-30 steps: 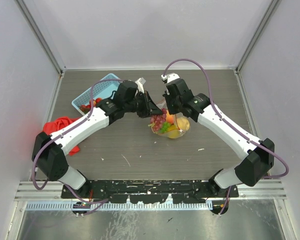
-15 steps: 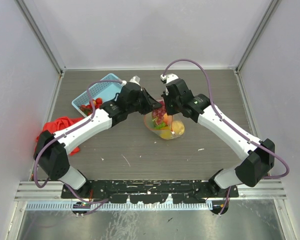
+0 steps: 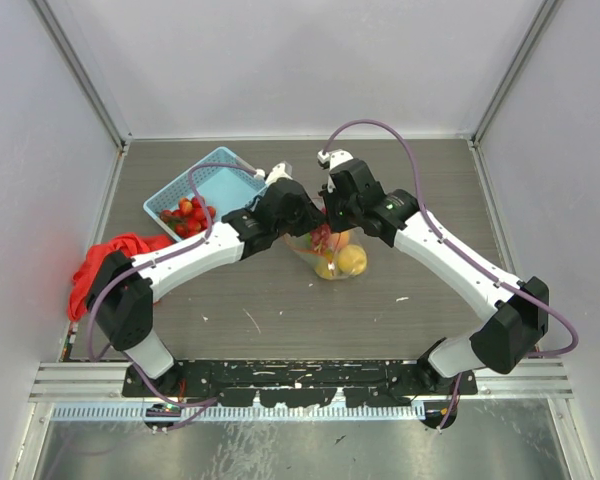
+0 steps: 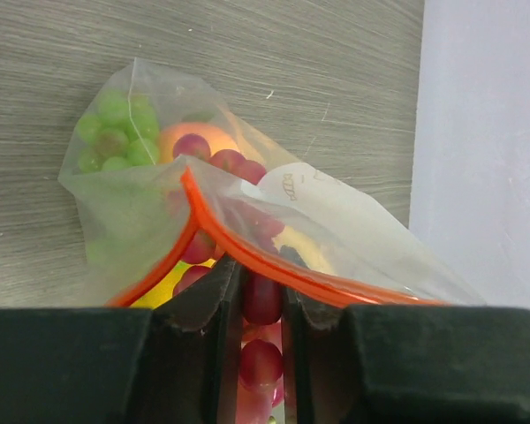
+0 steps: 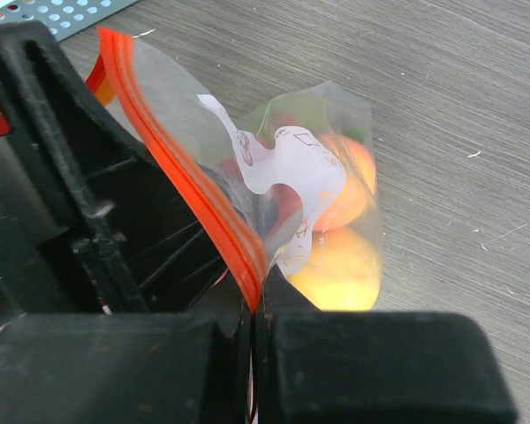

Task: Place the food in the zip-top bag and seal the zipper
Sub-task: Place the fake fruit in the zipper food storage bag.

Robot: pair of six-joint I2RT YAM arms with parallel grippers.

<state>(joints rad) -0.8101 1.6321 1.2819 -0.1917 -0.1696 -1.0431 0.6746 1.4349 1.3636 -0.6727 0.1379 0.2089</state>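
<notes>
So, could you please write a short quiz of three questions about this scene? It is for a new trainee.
1. Fill in: the strawberries outside the bag lie in the light-blue ___.
2. The right gripper is shut on: A the zipper; B a strawberry; C nothing.
3. True or false: the left gripper hangs far from the zip-top bag.

Key: 1 basket. 2 A. 3 False: it is at the bag's mouth.
</notes>
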